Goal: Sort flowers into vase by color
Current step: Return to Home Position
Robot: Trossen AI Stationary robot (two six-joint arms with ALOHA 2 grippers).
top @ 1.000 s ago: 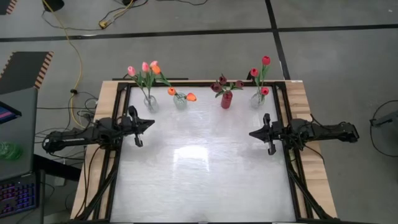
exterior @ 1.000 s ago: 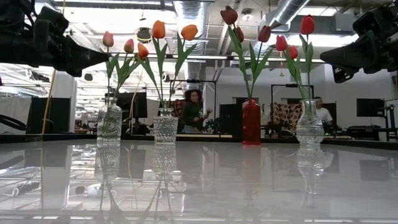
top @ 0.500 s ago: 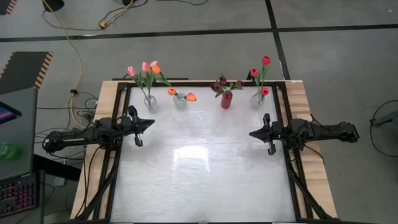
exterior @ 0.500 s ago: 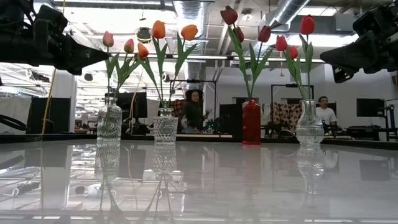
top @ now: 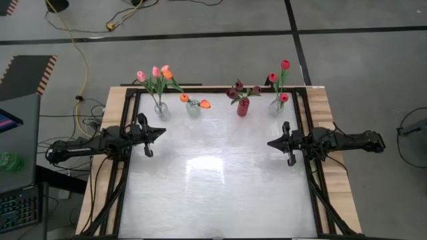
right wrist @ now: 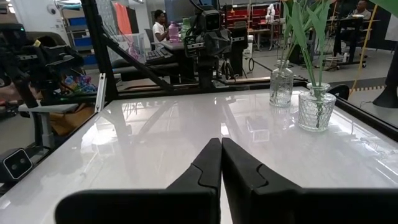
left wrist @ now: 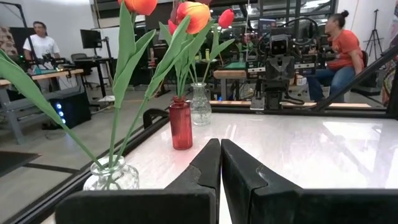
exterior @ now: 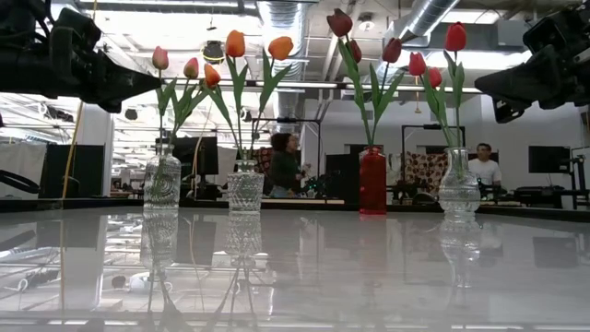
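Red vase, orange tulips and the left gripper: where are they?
red vase [exterior: 372, 182], low view, middle of its body
orange tulips [exterior: 235, 43], low view, left flower's head
left gripper [left wrist: 220, 146], left wrist view, where fingertips meet

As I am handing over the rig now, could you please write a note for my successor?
Left tool shut, empty, at the table's left side; right tool likewise at its right side.
Far edge, left to right: pink tulips in left clear vase, orange tulips in second clear vase, maroon tulips in red vase, red tulips in right clear vase.
Done: all tulips seen are in vases. Left: check one orange-looking head among the pinks.
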